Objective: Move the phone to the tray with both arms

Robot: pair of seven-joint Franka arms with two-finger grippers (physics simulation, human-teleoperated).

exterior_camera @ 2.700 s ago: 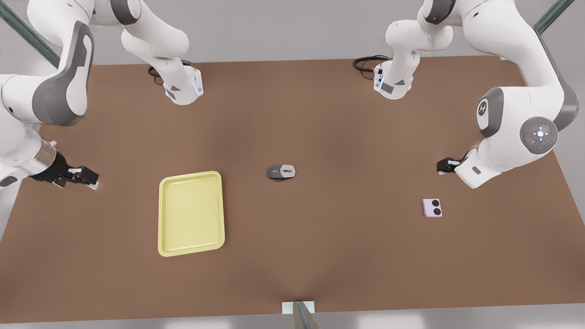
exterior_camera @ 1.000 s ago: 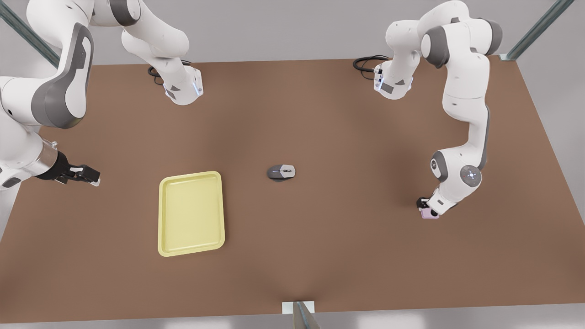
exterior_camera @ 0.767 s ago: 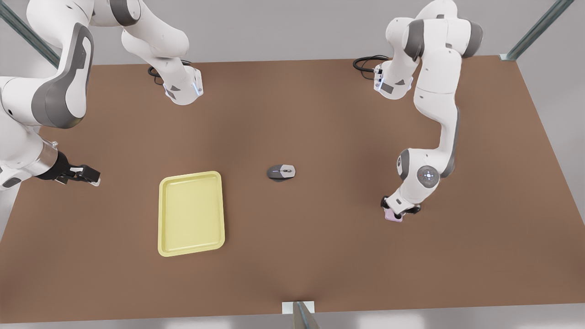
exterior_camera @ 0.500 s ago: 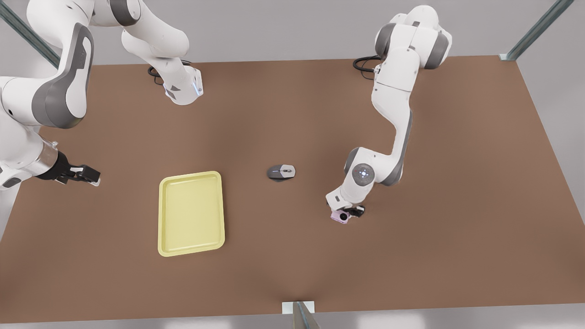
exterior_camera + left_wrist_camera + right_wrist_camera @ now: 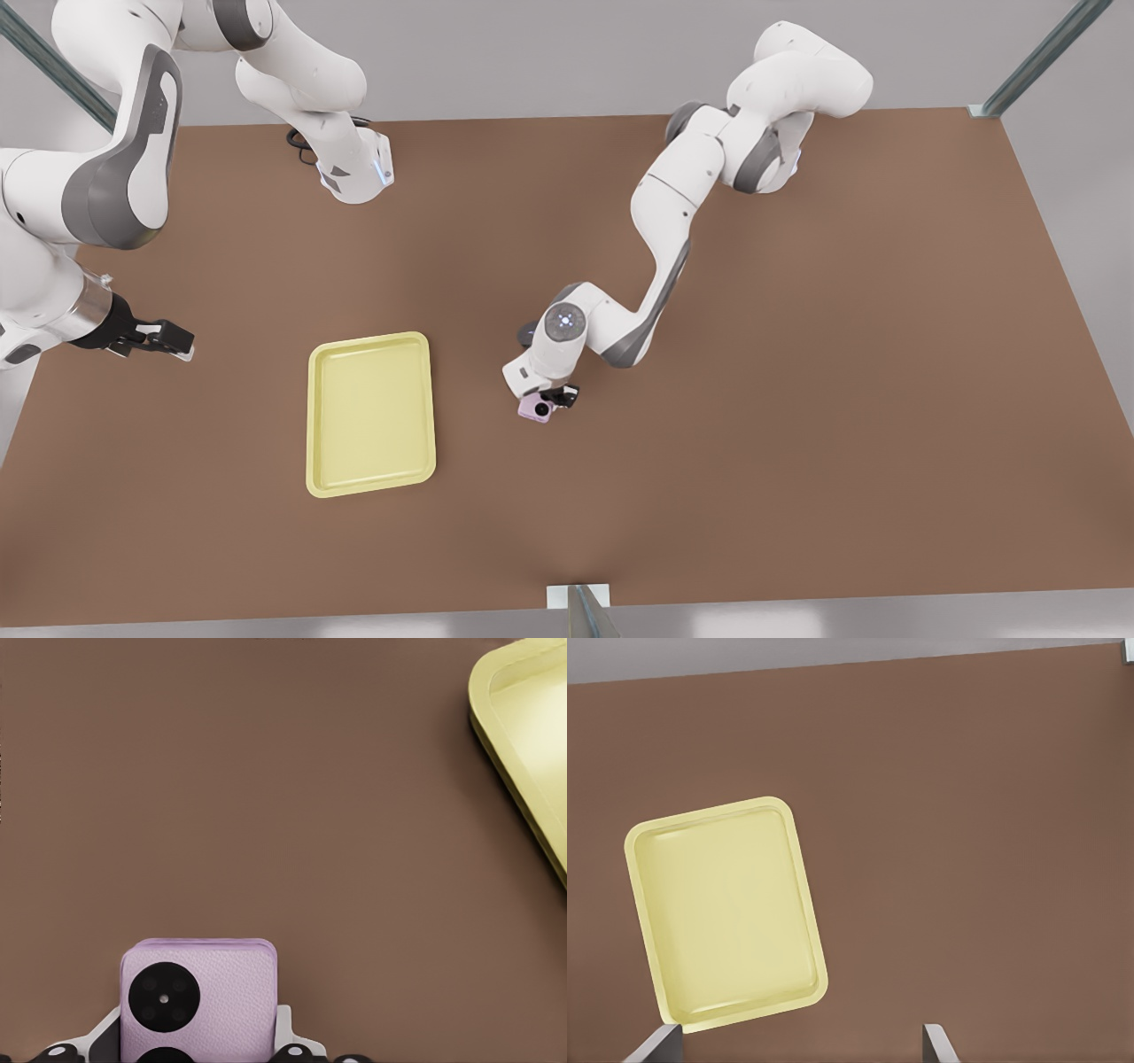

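Sitting clamped in the left claw (image 5: 547, 403), the phone (image 5: 536, 408) hangs near the tray (image 5: 370, 413).

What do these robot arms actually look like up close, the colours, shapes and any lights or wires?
Both arms are glossy white rounded segments with grey joint sections. The left arm has a round grey cap with a small glowing light near its wrist, above the left gripper, small and black. The right gripper is black with pale fingertips behind a silvery collar. A black cable coils at one base.

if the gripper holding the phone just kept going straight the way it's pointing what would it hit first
Probably the tray. From the left gripper, shut on the phone, bare table lies ahead up to its rim, though depth is uncertain.
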